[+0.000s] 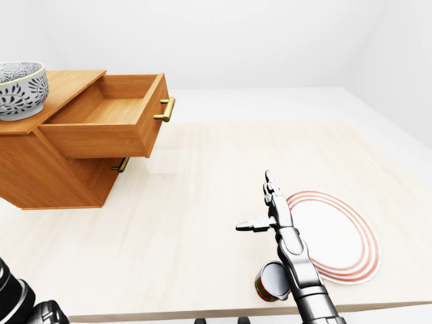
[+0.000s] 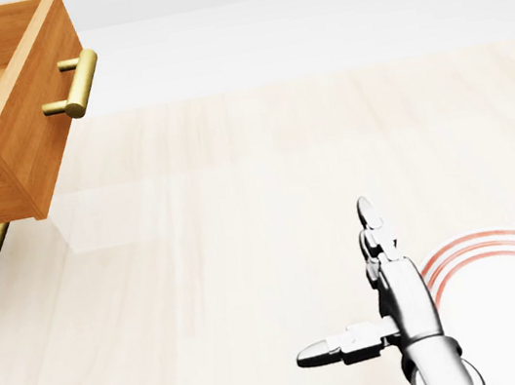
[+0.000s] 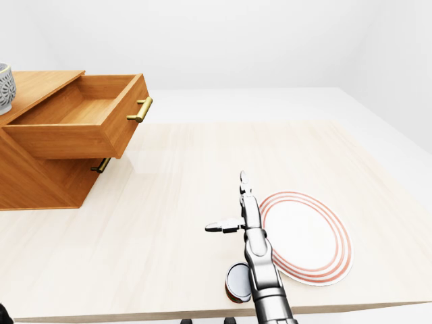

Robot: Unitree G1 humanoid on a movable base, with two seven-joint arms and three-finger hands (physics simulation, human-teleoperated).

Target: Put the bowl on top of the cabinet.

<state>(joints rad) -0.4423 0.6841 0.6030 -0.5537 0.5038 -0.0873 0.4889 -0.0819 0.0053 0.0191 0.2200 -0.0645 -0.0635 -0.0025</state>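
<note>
A white bowl (image 1: 20, 90) with a dark floral pattern stands upright on top of the wooden cabinet (image 1: 47, 169) at the left-eye view's far left. The cabinet's upper drawer (image 1: 111, 121) is pulled out and shows nothing inside. My right hand (image 1: 260, 212) hovers over the table beside the plate, far right of the cabinet, fingers stretched out and thumb pointing left, holding nothing. Of my left arm only a dark forearm part (image 1: 23, 304) shows in the bottom left corner; its hand is out of view.
A white plate (image 1: 337, 236) with red rings lies on the light wooden table (image 1: 202, 202) at the right. A small red and green can (image 1: 271, 282) stands upright near the table's bottom edge, beside my right forearm. The lower drawer's brass handle (image 1: 121, 165) juts out.
</note>
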